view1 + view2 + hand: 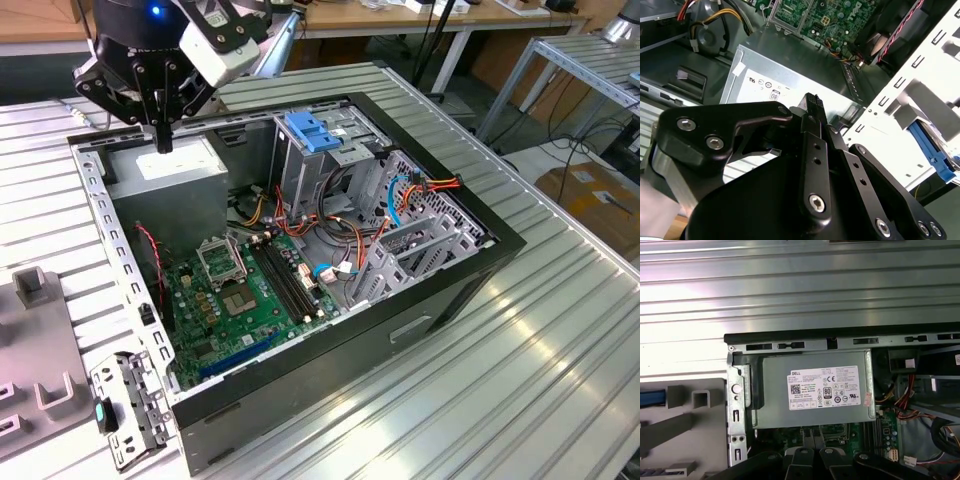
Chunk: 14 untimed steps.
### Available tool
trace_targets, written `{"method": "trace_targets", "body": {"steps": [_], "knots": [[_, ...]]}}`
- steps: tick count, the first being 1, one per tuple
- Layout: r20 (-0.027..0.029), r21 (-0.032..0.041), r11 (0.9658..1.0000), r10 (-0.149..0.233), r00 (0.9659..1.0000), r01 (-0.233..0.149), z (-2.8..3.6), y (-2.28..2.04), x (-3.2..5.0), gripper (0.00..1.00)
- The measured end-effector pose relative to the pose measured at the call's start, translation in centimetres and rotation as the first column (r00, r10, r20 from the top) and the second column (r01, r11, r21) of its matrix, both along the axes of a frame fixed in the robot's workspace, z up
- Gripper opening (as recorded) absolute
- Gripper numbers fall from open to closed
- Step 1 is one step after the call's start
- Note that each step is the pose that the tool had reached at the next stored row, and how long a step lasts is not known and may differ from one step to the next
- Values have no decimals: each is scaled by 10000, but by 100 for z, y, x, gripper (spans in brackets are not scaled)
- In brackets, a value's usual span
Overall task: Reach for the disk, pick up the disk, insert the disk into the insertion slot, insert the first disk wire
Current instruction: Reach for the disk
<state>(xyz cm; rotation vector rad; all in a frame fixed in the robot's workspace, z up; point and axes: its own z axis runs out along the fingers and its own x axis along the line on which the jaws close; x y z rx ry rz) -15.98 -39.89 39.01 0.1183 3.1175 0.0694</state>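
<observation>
Gripper (163,147), jaws pinched together and empty, hangs just above the power supply (192,165); dropping straight down could ram it or catch the case rim (88,180).

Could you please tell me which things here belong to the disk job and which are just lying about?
Part of the job:
- gripper
- blue-framed disk
- low perforated drive cage

Just lying about:
- power supply
- motherboard
- tall cage with blue cap
</observation>
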Motion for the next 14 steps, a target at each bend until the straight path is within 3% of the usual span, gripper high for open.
{"method": "trace_targets", "body": {"steps": [14], "knots": [[-31, 0, 10000, -1, 10000, 1, -16, 0, -99, 11]]}}
